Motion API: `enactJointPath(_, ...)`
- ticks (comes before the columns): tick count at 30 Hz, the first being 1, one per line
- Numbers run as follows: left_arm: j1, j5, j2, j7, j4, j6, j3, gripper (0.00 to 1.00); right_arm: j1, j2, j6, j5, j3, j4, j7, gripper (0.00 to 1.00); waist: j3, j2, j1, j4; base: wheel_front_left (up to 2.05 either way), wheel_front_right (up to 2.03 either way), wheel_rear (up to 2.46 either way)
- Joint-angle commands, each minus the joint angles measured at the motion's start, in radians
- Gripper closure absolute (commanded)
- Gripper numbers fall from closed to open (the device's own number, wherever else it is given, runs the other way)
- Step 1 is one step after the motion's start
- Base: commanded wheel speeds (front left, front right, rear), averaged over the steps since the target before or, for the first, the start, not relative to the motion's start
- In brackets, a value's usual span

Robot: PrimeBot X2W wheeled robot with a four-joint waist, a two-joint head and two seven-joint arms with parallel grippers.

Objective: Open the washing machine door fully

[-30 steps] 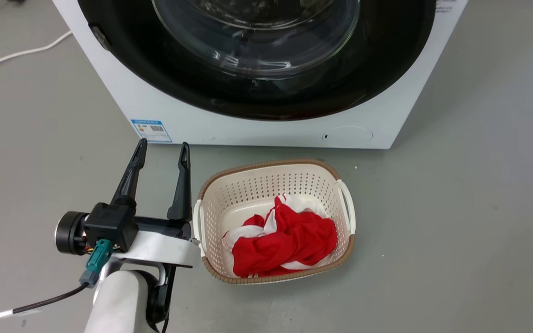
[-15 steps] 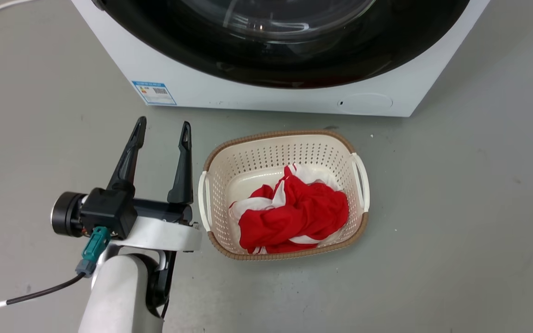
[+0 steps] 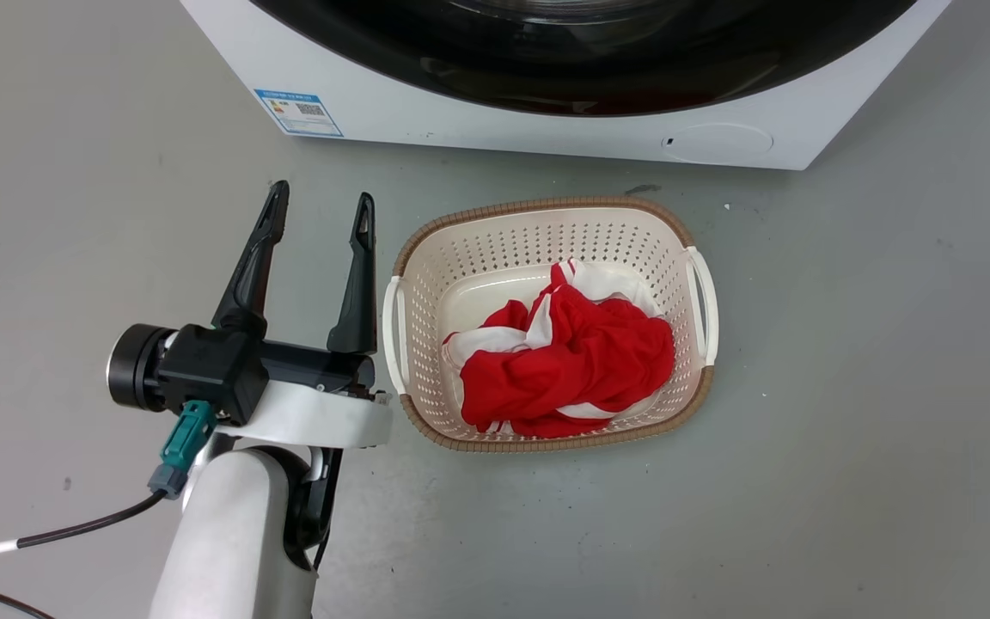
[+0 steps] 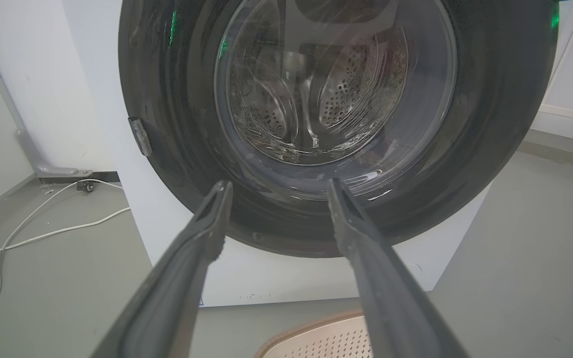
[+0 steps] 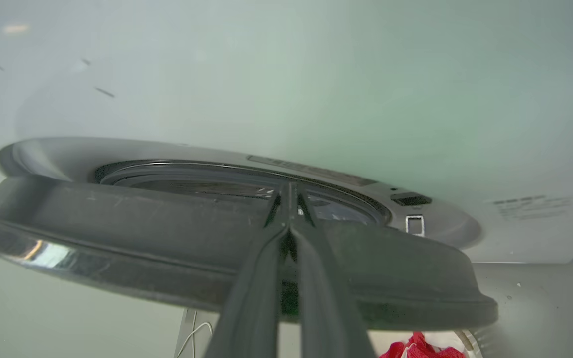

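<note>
Fingers [image 3: 253, 271] of left gripper [image 3: 320, 208] are standing spread w/ nothing btwn them, lower left of head view, just beside basket [image 3: 546, 206], which is holding red-and-white cloth [image 3: 572, 378]. Beyond, washer [image 3: 375, 107] is running along top edge, its door [image 3: 589, 77] showing as black arc. In right wrist view, right gripper [image 5: 289, 193] is pressing its fingers together at door rim, ctr frame; door is standing off white front.

White forearm [image 3: 233, 550], teal connector [image 3: 181, 443], black jaws
</note>
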Motion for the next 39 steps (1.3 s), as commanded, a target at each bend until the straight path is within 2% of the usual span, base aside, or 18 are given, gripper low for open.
enactJointPath(1,-0.019,-0.002,-0.001,-0.002,-0.001,0.006,-0.005,0.00,-0.013,0.011,0.000,-0.003,-0.002,0.007,0.026,1.00,0.012,0.0000,-0.0001,0.006,0.00,0.00,0.00)
enactJointPath(5,-0.022,-0.010,-0.001,-0.002,0.000,0.013,-0.008,0.00,-0.013,0.027,0.000,0.004,-0.003,0.006,0.081,1.00,0.018,0.0000,-0.0001,0.005,0.00,0.00,0.00)
enactJointPath(18,-0.021,-0.006,-0.001,-0.002,0.014,0.022,-0.016,0.00,0.073,0.024,0.000,0.057,-0.009,-0.071,0.281,1.00,-0.013,0.0000,-0.0001,-0.015,0.00,0.00,0.00)
enactJointPath(39,0.096,0.021,-0.001,-0.002,0.065,-0.001,0.001,0.00,0.355,0.090,0.000,0.132,0.002,-0.210,0.489,1.00,-0.221,0.0000,-0.0001,-0.031,0.00,0.00,0.00)
